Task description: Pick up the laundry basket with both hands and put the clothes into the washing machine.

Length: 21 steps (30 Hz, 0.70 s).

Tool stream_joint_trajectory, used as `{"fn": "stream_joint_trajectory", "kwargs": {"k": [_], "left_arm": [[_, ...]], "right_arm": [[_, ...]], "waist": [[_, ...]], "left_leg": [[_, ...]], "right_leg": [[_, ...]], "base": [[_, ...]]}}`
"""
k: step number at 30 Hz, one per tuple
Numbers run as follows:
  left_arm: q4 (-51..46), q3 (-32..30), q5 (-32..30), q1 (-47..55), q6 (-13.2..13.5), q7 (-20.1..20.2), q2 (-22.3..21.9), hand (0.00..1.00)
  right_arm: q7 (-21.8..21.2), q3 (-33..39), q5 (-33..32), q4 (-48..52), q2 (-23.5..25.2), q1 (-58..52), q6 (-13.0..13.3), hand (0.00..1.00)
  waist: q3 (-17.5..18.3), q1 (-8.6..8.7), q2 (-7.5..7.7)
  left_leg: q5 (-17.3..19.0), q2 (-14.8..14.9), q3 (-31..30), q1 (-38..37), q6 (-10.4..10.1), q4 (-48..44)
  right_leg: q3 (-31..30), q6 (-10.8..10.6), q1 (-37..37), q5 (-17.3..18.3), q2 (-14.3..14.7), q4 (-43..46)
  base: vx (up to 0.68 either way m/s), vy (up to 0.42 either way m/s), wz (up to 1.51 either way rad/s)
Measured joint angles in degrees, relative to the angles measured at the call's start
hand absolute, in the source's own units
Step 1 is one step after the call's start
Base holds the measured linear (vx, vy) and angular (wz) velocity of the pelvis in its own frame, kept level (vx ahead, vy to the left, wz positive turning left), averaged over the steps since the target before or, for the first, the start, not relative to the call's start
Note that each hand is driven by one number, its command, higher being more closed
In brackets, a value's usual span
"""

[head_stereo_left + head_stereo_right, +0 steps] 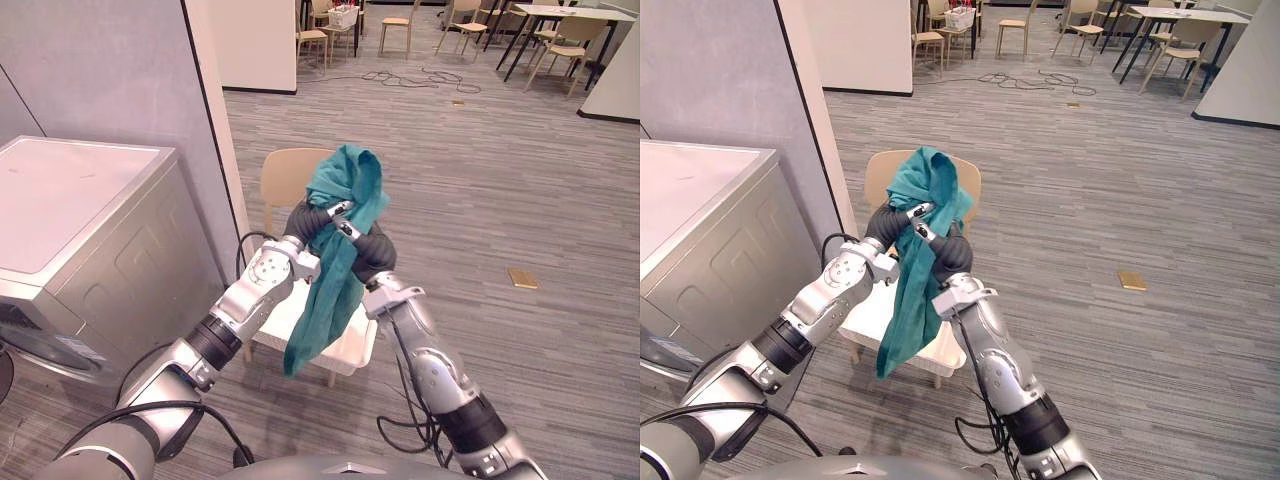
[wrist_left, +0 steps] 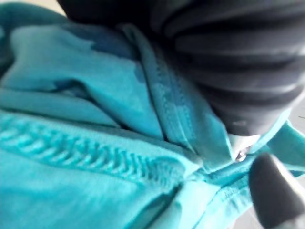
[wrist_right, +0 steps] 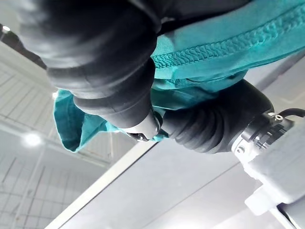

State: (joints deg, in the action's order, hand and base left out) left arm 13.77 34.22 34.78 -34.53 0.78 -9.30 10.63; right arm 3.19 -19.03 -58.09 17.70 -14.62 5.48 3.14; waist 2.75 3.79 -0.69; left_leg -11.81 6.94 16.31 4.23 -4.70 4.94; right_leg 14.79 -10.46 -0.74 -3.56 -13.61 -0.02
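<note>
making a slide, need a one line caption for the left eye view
Left hand and right hand hold a teal garment up beside the washing machine.

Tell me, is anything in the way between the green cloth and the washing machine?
Nothing visible. The left hand and right hand grip the teal cloth above a chair; the washing machine stands to the robot's left, only floor between. Whether its door is open, I cannot tell.
</note>
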Motion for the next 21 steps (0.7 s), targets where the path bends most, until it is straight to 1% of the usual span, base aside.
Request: {"fn": "stream_joint_trajectory", "kwargs": {"k": [1,3,4,6,7,9,10,11,12,13,14,15,16,17,18,21], "left_arm": [[-1.4,-0.2,0.0,0.1,-0.5,0.7,0.1,1.00],[-3.3,-1.1,-0.1,0.6,-0.7,1.4,-0.1,1.00],[-5.0,-2.1,-0.1,1.4,-0.9,2.2,-0.1,1.00],[-7.5,-3.6,-0.3,3.2,-1.0,2.7,-0.3,1.00],[-9.0,-5.2,-0.7,4.8,-1.0,3.2,-0.6,1.00],[-11.0,-8.2,-1.4,7.0,-1.1,3.7,-0.6,1.00],[-13.3,-12.5,-1.4,8.7,-1.1,3.7,-0.6,1.00],[-15.8,-19.3,-1.3,10.3,-0.4,3.4,-0.3,1.00],[-16.7,-22.7,-1.3,11.0,0.3,3.1,0.1,1.00],[-18.6,-29.8,-1.3,12.2,1.9,1.8,2.0,1.00],[-20.4,-36.0,-1.3,13.8,3.5,0.7,4.5,1.00],[-21.1,-38.9,-1.3,14.6,4.4,0.3,5.5,1.00],[-22.6,-44.0,-1.2,16.4,5.8,-0.5,6.9,1.00],[-23.2,-46.1,-1.3,17.2,6.4,-0.6,7.3,1.00],[-24.4,-50.1,-1.3,19.3,7.5,-1.0,7.6,1.00],[-24.4,-53.6,-1.3,23.5,8.1,-1.8,7.5,1.00]], "right_arm": [[-1.7,1.9,0.1,1.4,0.7,-1.9,-0.3,0.00],[-3.2,3.9,0.8,2.8,2.9,-3.8,-0.5,0.00],[-4.1,4.5,2.2,3.7,3.9,-4.8,-0.7,0.00],[-5.2,4.8,3.2,4.7,4.9,-6.0,-0.8,0.00],[-6.0,4.8,4.4,5.0,5.9,-6.7,-1.0,0.00],[-6.6,5.0,4.7,5.0,7.5,-7.5,-1.7,0.00],[-6.4,7.8,5.2,4.5,9.3,-8.5,-1.9,0.00],[-5.1,14.7,5.7,3.1,11.3,-10.0,-1.2,0.00],[-4.4,18.2,5.9,2.3,11.7,-10.7,-0.6,0.00],[-2.6,24.9,6.3,0.2,11.7,-12.2,0.7,0.00],[-1.2,29.9,6.3,-0.9,11.5,-13.8,1.9,0.00],[-1.1,31.7,6.3,-0.9,11.0,-14.9,2.4,0.00],[-1.1,33.6,6.3,-0.8,10.4,-16.8,3.1,0.00],[-1.0,34.2,6.4,-0.8,9.8,-17.4,3.3,0.00],[-1.0,35.0,6.7,-0.8,9.7,-18.3,3.3,0.00],[-1.1,35.8,6.8,-0.8,9.9,-18.7,2.8,0.00]], "waist": [[-0.2,0.14,-0.18],[-0.5,0.73,-0.47],[-0.7,1.12,-0.69],[-0.8,1.38,-0.92],[-0.9,1.44,-1.06],[-1.3,1.38,-1.32],[-1.8,1.26,-1.50],[-2.2,1.11,-1.53],[-2.3,1.01,-1.53],[-2.4,0.99,-1.51],[-2.5,1.08,-1.60],[-2.5,1.10,-1.64],[-2.5,1.16,-1.64],[-2.5,1.14,-1.64],[-2.5,0.98,-1.64],[-2.5,0.82,-1.65]], "left_leg": [[0.0,0.0,0.0,-0.1,0.0,0.0],[0.0,0.1,0.1,-0.4,0.0,0.0],[0.3,0.2,0.1,-0.4,-0.4,0.0],[0.3,0.2,0.3,-0.5,-0.4,0.0],[0.4,0.3,0.6,-0.6,-0.4,0.0],[0.5,0.3,0.7,-0.8,-0.3,0.0],[0.6,0.3,0.7,-0.8,-0.2,0.0],[0.7,0.3,0.7,-0.8,-0.1,0.0],[0.7,0.3,0.7,-0.8,-0.1,0.0],[0.7,0.3,0.7,-0.8,-0.1,0.0],[0.8,0.3,0.7,-0.8,-0.2,0.0],[0.8,0.3,0.8,-0.8,-0.2,0.0],[0.8,0.3,0.8,-0.9,-0.4,0.0],[0.8,0.3,0.8,-0.9,-0.5,0.0],[0.9,0.3,0.9,-0.9,-0.6,0.0],[1.0,0.3,0.8,-0.8,-0.7,0.0]], "right_leg": [[-0.1,0.0,0.1,0.3,0.0,0.5],[-0.1,-0.1,0.5,1.0,0.0,1.3],[-0.2,-0.2,0.7,1.4,0.0,1.8],[-0.4,-0.2,0.9,1.5,0.0,2.1],[-0.6,-0.2,0.9,1.5,0.0,2.3],[-0.8,-0.2,0.9,1.5,0.0,2.4],[-0.8,-0.2,0.9,1.5,0.0,2.5],[-0.9,-0.2,0.9,1.5,0.0,2.5],[-0.8,-0.2,0.9,1.5,0.0,2.5],[-0.8,-0.2,0.9,1.5,0.0,2.2],[-0.7,-0.2,0.9,1.5,0.0,2.0],[-0.7,-0.2,0.9,1.5,0.0,1.8],[-0.7,-0.2,0.8,1.5,0.0,1.6],[-0.7,-0.2,0.8,1.5,0.0,1.5],[-0.8,0.1,0.8,1.4,0.0,1.4],[-0.8,0.2,0.8,1.4,0.0,1.3]], "base": [[0.00,0.000,0.00],[-0.02,-0.002,-0.01],[-0.03,-0.005,-0.04],[-0.02,-0.007,-0.06],[-0.02,-0.007,-0.08],[-0.01,-0.002,-0.03],[0.00,0.000,0.00],[-0.03,0.001,0.02],[0.00,0.000,0.00],[0.00,0.000,0.00],[0.00,0.000,0.00],[0.00,0.000,0.00],[0.00,0.000,0.00],[0.03,-0.014,-0.03],[0.00,0.000,0.00],[0.00,0.000,0.00]]}}
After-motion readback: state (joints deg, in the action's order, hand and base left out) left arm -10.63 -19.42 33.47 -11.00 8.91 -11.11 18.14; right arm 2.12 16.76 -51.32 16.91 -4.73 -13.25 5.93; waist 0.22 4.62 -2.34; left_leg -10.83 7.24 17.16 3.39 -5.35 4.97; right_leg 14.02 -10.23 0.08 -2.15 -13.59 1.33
